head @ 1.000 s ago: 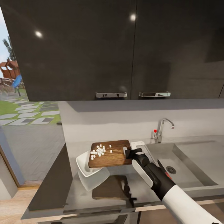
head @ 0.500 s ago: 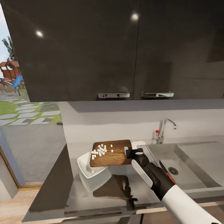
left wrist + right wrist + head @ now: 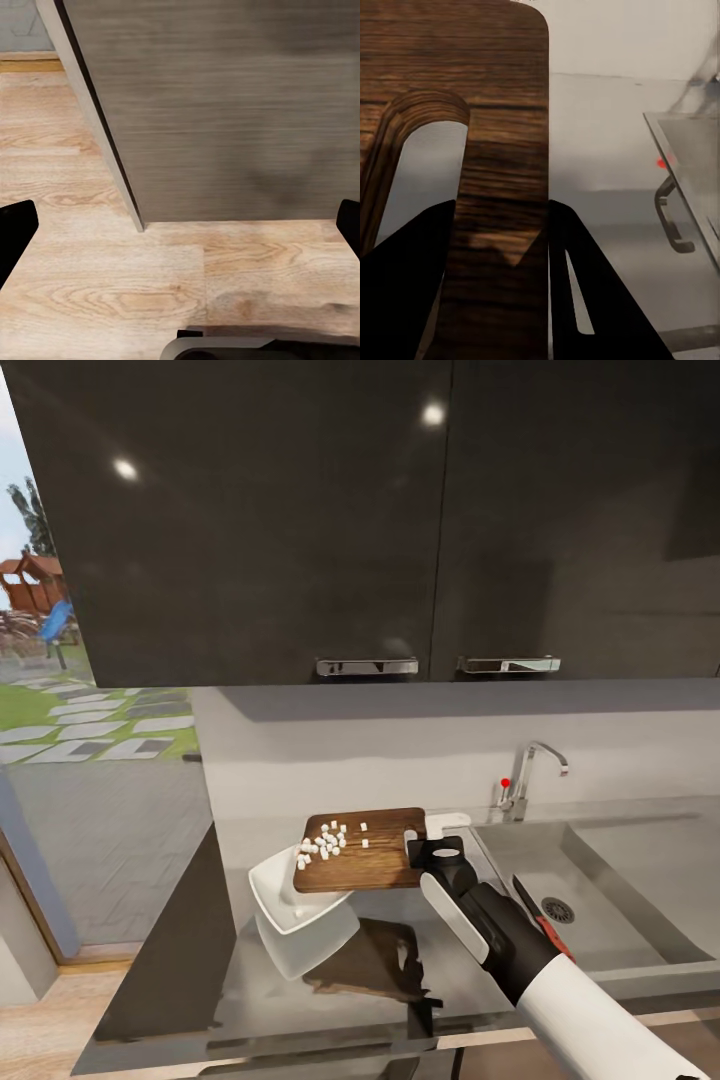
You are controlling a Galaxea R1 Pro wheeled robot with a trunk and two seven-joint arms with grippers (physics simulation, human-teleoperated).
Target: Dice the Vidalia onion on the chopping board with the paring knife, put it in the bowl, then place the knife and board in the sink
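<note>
My right gripper (image 3: 432, 850) is shut on the slotted end of the dark-brown chopping board (image 3: 370, 860) and holds it above the countertop (image 3: 260, 1000). In the right wrist view its black fingers (image 3: 592, 300) clamp the strip of board (image 3: 502, 187) beside the oval slot. The Vidalia onion shows as diced onion (image 3: 325, 843), small white cubes gathered near the board's left end. Under that end the white bowl (image 3: 295, 910) stands upright on the countertop. The paring knife (image 3: 535, 913) lies in the sink (image 3: 620, 920), partly behind my right forearm. My left gripper (image 3: 180, 232) is open, low beside a cabinet.
A chrome tap (image 3: 535, 770) with a red knob (image 3: 505, 783) stands behind the sink. Dark wall cabinets (image 3: 400, 510) hang above the counter. The counter's left end (image 3: 160, 950) drops off toward an open doorway. In the left wrist view I see a grey cabinet side (image 3: 225, 112) and wooden floor (image 3: 112, 292).
The board has risen slightly and shifted a little to the right in my right gripper. The cubes stay on it near the left end. The view itself has also shifted slightly.
</note>
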